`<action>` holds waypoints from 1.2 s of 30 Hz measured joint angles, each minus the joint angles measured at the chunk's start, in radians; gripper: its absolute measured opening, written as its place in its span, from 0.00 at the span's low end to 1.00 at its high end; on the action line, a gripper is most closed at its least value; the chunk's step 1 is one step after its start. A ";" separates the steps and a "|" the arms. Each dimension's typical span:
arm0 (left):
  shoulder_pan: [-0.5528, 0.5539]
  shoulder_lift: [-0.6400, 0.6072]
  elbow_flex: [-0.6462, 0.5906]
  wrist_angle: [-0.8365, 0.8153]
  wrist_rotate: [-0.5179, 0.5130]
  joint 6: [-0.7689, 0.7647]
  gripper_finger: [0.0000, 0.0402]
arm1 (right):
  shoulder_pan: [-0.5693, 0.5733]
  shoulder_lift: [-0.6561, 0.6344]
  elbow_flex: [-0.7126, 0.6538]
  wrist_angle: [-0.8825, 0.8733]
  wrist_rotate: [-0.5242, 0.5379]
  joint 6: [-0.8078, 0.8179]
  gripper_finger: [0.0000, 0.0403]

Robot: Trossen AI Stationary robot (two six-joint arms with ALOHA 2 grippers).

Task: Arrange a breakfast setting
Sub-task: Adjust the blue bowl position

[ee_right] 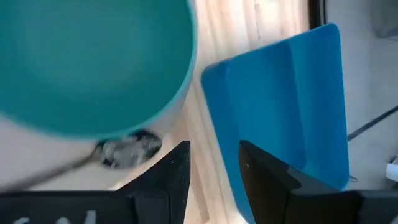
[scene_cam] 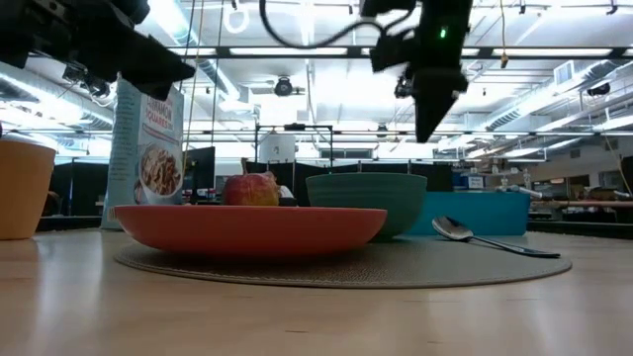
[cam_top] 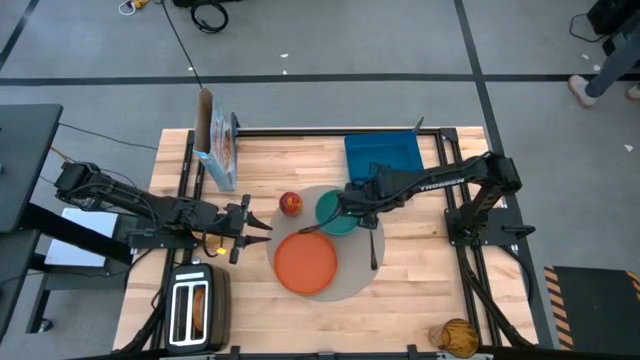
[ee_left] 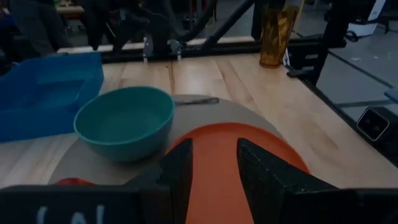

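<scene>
Wood table point(cam_top: 420, 270) carries round mat point(cam_top: 352, 285) mid, blue tray point(cam_top: 385, 152) at back. Toaster point(cam_top: 197, 310), cereal box point(cam_top: 220, 150), amber cup point(cam_top: 457, 337) sit near edges.

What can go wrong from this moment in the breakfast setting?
1. The right gripper hovers over the bowl; a low sweep might knock it into the apple.
2. The left gripper sits close to the plate and may push it across the mat.

A robotics lab in a wide industrial hall: a wooden worktop point(cam_top: 420, 270) bolted into black metal framing point(cam_top: 470, 240), grey taped concrete floor point(cam_top: 330, 50) with trailing cables, exposed ceiling ducts and strip lights point(scene_cam: 554, 74) beyond, at twelve o'clock.
</scene>
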 joint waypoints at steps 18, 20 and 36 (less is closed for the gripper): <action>-0.040 0.029 0.000 0.030 0.000 -0.018 0.33 | -0.127 0.000 -0.224 0.364 -0.152 0.058 0.35; -0.039 0.029 0.000 0.030 0.000 -0.018 0.33 | -0.126 0.000 -0.224 0.363 -0.211 0.042 0.35; -0.039 0.029 0.000 0.016 0.000 -0.018 0.33 | -0.091 0.000 -0.077 0.219 -0.095 -0.014 0.35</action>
